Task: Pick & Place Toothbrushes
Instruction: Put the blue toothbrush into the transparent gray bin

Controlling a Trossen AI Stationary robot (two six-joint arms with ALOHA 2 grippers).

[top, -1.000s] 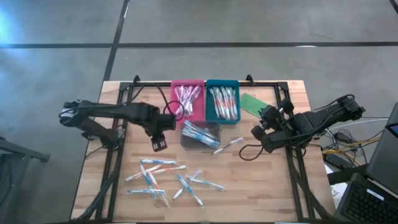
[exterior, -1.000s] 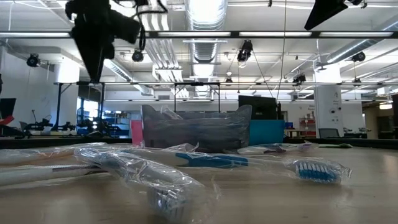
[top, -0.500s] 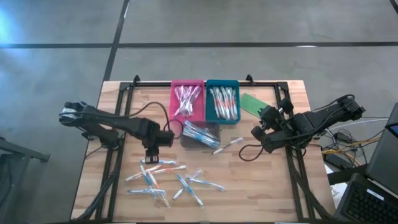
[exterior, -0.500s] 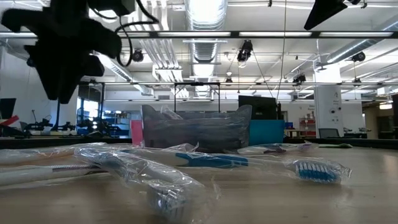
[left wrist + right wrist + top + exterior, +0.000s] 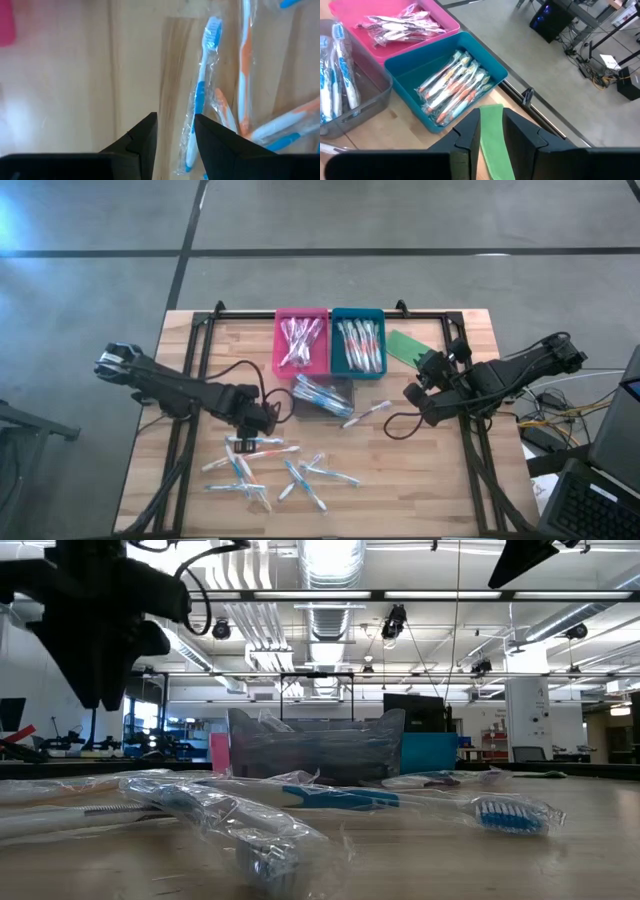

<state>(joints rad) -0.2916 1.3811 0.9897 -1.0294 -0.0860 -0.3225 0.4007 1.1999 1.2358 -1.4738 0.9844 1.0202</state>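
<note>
Several wrapped toothbrushes [image 5: 268, 465] lie loose on the wooden table near its front edge, seen close up in the low view [image 5: 330, 798]. One more toothbrush [image 5: 368, 413] lies alone right of the grey tray [image 5: 322, 395]. My left gripper [image 5: 254, 420] hangs over the far-left part of the loose pile, pointing down and open. Its fingers [image 5: 147, 131] stand above bare wood beside a blue-handled toothbrush [image 5: 201, 87]. My right gripper [image 5: 413, 394] waits at the right, raised, a small gap between its fingers [image 5: 470, 131], holding nothing.
A pink tray [image 5: 302, 342] and a teal tray [image 5: 358, 342], both with wrapped toothbrushes, stand at the table's far side, the grey tray in front of them. A flat green piece [image 5: 408, 345] lies right of the teal tray. A black frame rail [image 5: 330, 313] runs along the far edge.
My left gripper has swung from beside the grey tray toward the table's near edge and come down, rolling a little, and now hangs over the loose toothbrushes. No toothbrush has moved.
</note>
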